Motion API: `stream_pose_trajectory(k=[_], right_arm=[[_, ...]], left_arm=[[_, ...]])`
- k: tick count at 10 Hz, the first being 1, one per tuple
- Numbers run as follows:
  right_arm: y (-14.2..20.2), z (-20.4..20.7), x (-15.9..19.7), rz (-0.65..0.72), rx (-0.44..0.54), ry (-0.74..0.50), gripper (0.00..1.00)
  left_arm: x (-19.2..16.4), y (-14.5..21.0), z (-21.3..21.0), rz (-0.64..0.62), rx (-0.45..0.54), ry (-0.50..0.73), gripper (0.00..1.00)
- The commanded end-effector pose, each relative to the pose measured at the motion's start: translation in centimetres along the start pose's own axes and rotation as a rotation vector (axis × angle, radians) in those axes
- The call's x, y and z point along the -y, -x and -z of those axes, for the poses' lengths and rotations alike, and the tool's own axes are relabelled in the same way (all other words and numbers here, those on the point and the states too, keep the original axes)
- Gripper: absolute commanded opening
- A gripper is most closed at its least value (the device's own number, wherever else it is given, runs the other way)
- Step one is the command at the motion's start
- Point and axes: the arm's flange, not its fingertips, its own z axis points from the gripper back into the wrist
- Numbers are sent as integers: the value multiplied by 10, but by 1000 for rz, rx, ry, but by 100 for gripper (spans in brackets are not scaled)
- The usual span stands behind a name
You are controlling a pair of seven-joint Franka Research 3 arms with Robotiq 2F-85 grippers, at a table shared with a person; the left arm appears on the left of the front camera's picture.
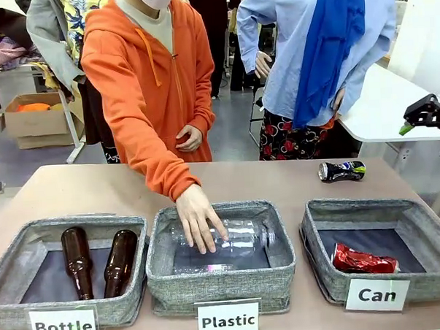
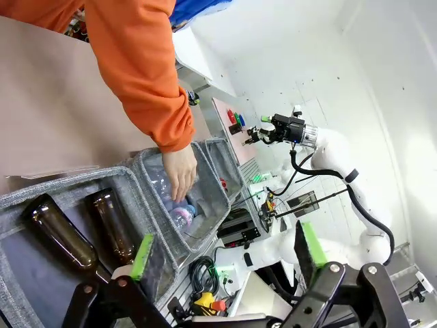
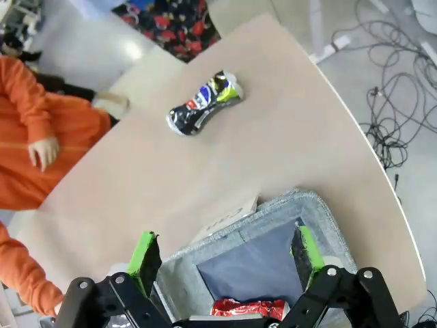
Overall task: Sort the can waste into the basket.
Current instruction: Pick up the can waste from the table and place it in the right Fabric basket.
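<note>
Looking at a tan desk (image 1: 97, 188) in a room with a grey floor (image 1: 233, 128) and a cardboard box (image 1: 32, 123). Seeing the crushed red can (image 1: 364, 261) lying inside the "Can" basket (image 1: 433, 283). Seeing the dark can (image 1: 342, 170) lying on the bare desk behind it. Holding left tool (image 2: 227, 249) and right tool (image 3: 225, 254) wide, gripping nothing.

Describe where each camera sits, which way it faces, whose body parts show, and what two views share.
Front view: robot's side of the table, facing across at a person whose hand is in the Plastic basket; jaws of the right arm at right edge.
Left wrist view: on the left arm, looking sideways across the baskets toward the right arm, brown bottles at lower left; own open jaws, green pads, at bottom.
Right wrist view: on the right arm, looking down over the Can basket; own open jaws at bottom.
Shared: front and right wrist views show the dark can on the table.
</note>
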Motion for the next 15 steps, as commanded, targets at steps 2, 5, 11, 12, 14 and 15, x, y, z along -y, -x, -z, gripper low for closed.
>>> stream_pose_trajectory(k=[2, 5, 11, 12, 14, 15], right_arm=[[-18, 7, -15, -54, -5, 44, 100], [-95, 65, -68, -459, -259, 156, 100], [-120, 153, -91, -1777, -555, -419, 100], [-132, 167, -86, -1959, -683, -497, 100], [-144, 189, -85, -2056, -822, -656, 100], [-145, 192, -82, -2146, -790, -706, 100]], left_arm=[[3, 1, -2, -9, -10, 7, 100], [3, 1, -2, -9, -10, 7, 100], [3, 1, -2, -9, -10, 7, 100], [3, 1, -2, -9, -10, 7, 100], [3, 1, -2, -9, -10, 7, 100], [3, 1, -2, -9, -10, 7, 100]])
